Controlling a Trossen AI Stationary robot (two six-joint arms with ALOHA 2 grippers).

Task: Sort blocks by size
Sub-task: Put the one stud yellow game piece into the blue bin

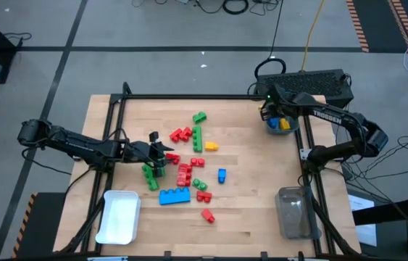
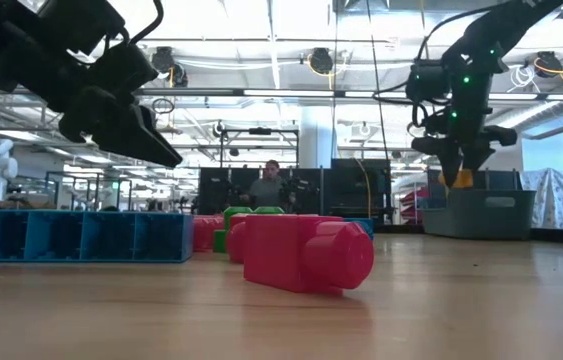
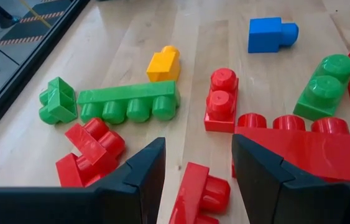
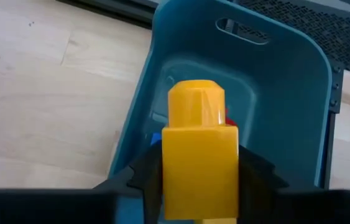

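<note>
A: Progress? We see the right hand (image 4: 193, 186) clamped on a yellow block (image 4: 198, 149) above the teal bin (image 4: 286, 81).

B: Early. Left hand (image 3: 193, 180) spread over scattered blocks (image 1: 183, 174) on the bench (image 1: 247, 210); most unsorted.

A teal bin (image 1: 279, 125), white bin (image 1: 119, 217) and clear bin (image 1: 293, 212) sit on the table (image 1: 247, 217).

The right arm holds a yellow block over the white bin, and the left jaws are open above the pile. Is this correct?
Not quite: the yellow block hangs over the teal bin, as the right wrist view shows. The rest is right.
</note>
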